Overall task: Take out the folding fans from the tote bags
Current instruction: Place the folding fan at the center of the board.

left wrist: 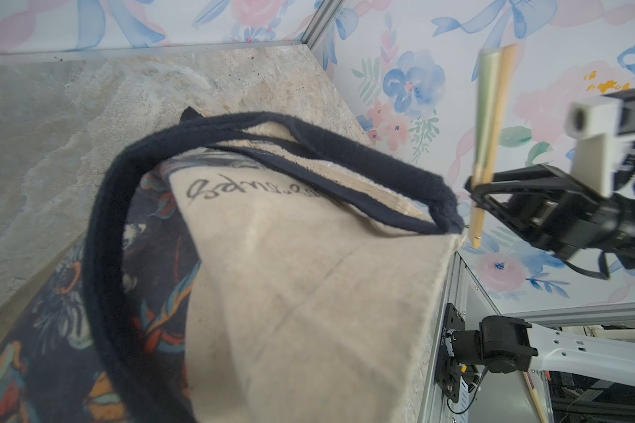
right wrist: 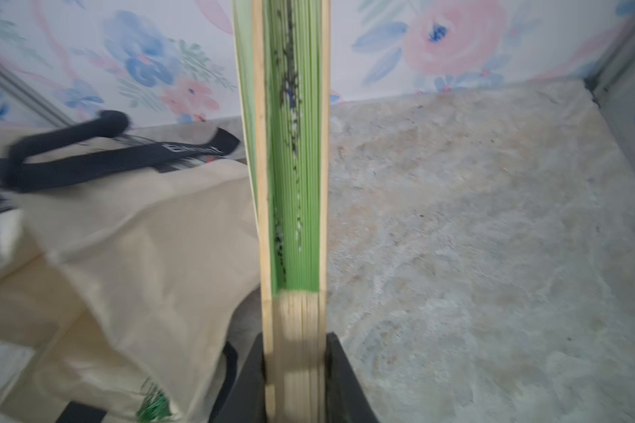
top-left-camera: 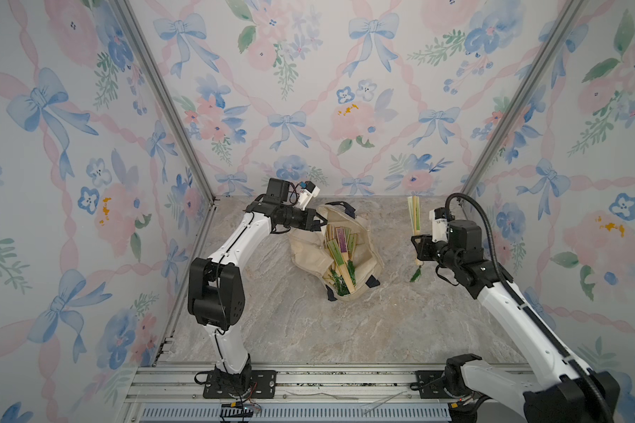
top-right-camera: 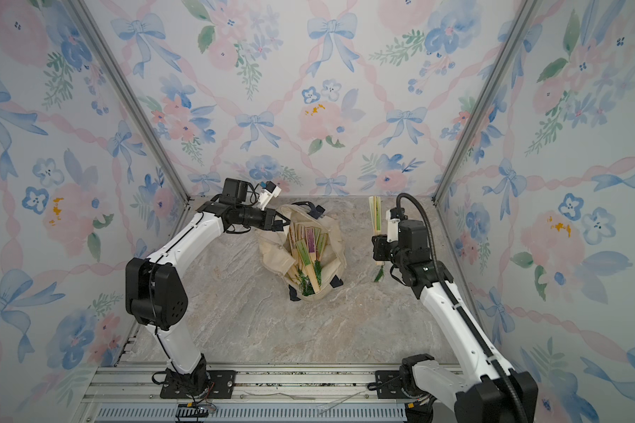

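Clearly, right gripper (top-left-camera: 417, 240) pinches a green fan (top-left-camera: 414, 214) upright beside the tote bag (top-left-camera: 303, 252).
Left gripper (top-left-camera: 319, 222) fingers pressed together on the bag's rim (more fans (top-left-camera: 340, 252) inside).

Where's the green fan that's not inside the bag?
In both top views the green fan is pinched in the right gripper, held roughly upright to the right of the tote bag, with its tassel dangling below.

One tote (top-left-camera: 307, 252), one fan (top-left-camera: 414, 216) out, several fans (top-left-camera: 340, 249) inside
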